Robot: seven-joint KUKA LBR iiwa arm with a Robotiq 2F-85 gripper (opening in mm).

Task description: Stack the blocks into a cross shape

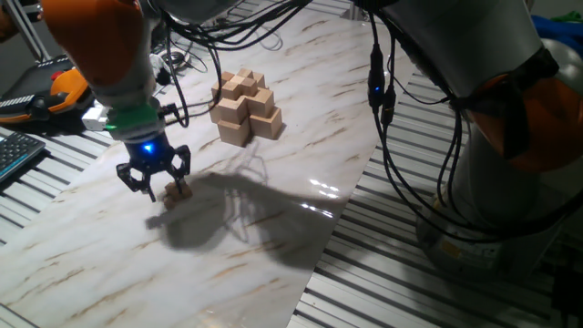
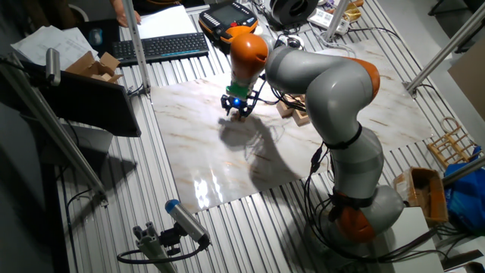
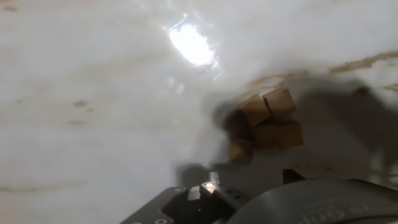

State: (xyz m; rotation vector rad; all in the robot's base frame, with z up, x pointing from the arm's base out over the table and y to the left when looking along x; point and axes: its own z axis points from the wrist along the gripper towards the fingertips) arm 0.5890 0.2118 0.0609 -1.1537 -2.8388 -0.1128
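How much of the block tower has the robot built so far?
Most of it looks built: the cross shape already stands in stepped layers on the marble table. Right now the tool is low over a little cluster of tiny blocks lying loose on the table; whether it grips one can't be seen. Those still need to go up on top.

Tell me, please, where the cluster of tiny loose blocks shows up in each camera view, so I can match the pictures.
One fixed view: tiny blocks lower left on the marble board, just under the gripper.
The other fixed view: tiny blocks just under the gripper, upper centre.
Hand view: tiny blocks right of centre, in shadow.
Shared landmark: the marble board.
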